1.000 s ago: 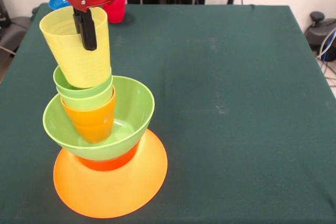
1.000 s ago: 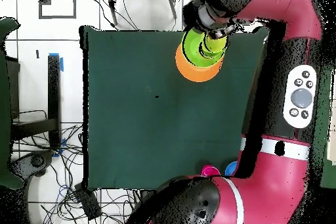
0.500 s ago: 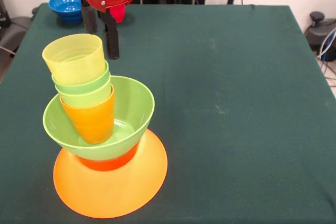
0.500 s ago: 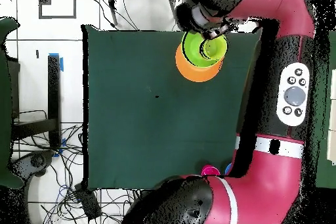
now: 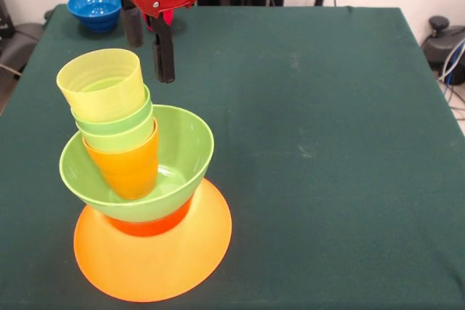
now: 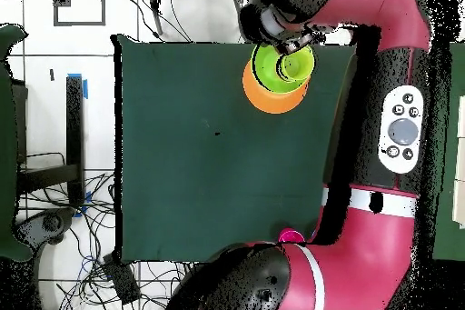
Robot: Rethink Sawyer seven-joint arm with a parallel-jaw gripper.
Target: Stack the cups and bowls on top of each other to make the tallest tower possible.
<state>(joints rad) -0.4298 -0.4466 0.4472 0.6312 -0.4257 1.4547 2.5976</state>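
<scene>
The tower stands at the front left on a wide orange bowl (image 5: 156, 263) turned upside down. On it rest a small orange-red bowl (image 5: 149, 226) and a lime green bowl (image 5: 185, 152). Nested in the green bowl and leaning left are an orange cup (image 5: 129, 168), a lime green cup (image 5: 118, 131) and a yellow cup (image 5: 102, 83) on top. My gripper (image 5: 150, 60) hangs open and empty just behind and right of the yellow cup, touching nothing. From above, the gripper (image 6: 283, 41) sits beside the yellow cup (image 6: 296, 64) over the edge of the green bowl.
A small blue bowl (image 5: 94, 6) sits at the far left corner of the green tablecloth. A red cup (image 6: 291, 235) stands near it, mostly hidden behind the gripper in the front view. The robot's arm (image 6: 400, 134) runs along the table's side in the overhead view.
The gripper let go of the yellow cup, which dropped into the lime green cup. The gripper then opened and moved away to the right in the front view.
</scene>
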